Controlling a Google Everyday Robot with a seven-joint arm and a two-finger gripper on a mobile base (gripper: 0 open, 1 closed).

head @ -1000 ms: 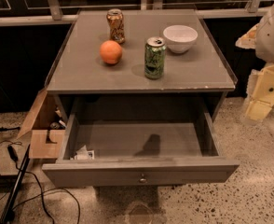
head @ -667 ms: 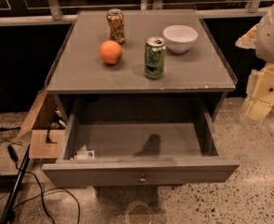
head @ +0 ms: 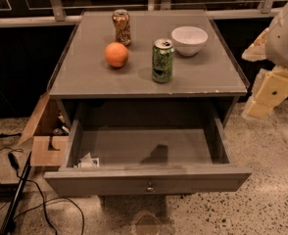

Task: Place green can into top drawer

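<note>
The green can stands upright on the grey cabinet top, near the front edge, right of the middle. The top drawer is pulled out wide open below it, with a small round knob on its front panel. A small white scrap lies in the drawer's front left corner. My gripper hangs at the right edge of the view, beside the cabinet's right front corner, well apart from the can and holding nothing that I can see.
An orange, an orange-brown patterned can and a white bowl also stand on the top. An open cardboard box and black cables lie on the floor to the left.
</note>
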